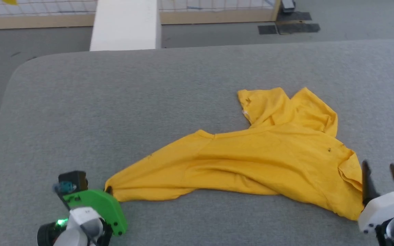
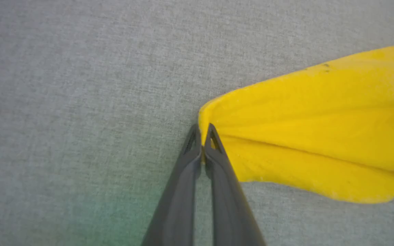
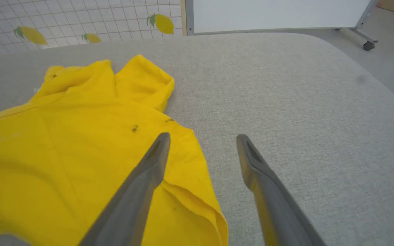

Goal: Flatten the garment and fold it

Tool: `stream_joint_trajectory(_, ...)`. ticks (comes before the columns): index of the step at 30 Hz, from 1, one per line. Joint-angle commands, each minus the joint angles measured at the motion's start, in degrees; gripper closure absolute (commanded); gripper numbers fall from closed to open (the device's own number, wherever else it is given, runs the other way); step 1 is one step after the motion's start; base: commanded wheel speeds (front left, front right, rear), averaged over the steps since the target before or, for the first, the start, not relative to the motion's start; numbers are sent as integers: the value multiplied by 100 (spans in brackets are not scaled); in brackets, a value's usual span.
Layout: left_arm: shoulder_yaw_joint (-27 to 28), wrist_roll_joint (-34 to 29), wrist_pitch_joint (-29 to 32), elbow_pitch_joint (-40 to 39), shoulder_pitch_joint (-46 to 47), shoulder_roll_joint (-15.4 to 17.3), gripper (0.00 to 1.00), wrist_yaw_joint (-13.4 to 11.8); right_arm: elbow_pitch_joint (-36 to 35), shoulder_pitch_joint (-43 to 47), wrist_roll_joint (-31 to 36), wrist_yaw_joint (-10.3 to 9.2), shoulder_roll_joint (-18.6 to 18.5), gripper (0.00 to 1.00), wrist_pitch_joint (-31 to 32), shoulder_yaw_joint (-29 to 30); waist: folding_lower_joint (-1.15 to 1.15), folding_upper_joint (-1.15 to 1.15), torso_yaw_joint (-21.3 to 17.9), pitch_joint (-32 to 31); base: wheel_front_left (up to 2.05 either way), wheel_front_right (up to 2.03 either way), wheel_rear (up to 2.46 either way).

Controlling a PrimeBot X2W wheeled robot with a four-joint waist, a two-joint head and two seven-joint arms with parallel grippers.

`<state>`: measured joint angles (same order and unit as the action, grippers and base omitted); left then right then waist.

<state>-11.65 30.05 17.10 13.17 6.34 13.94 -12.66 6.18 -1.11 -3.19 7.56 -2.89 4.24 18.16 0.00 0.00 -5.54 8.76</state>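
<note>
Pinching the pointed corner of the garment, the left gripper had its fingers closed tight on yellow cloth.
From that grip the garment stretched toward 3 o'clock, rumpled on the grey table. At its 4 o'clock edge the right gripper hovered, fingers spread wide and holding nothing.

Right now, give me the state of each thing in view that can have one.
garment: unfolded and rumpled on the grey table, plain yellow showing, far end bunched.
left hand: shut on a corner of the garment.
right hand: open, holding nothing, one finger over the garment's edge.
</note>
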Motion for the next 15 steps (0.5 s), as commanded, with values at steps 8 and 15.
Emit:
stream_joint_trajectory(8,81,5,-775,-418,-282,-144,0,32,224,37,854,-8,2,0,1070,-288,0,0,229,-20,0,0,0)
stream_joint_trajectory(15,98,-109,-1481,-397,-191,-232,0,108,538,-183,1274,-8,2,0,1553,-184,0,0,311,67,0,0,0)
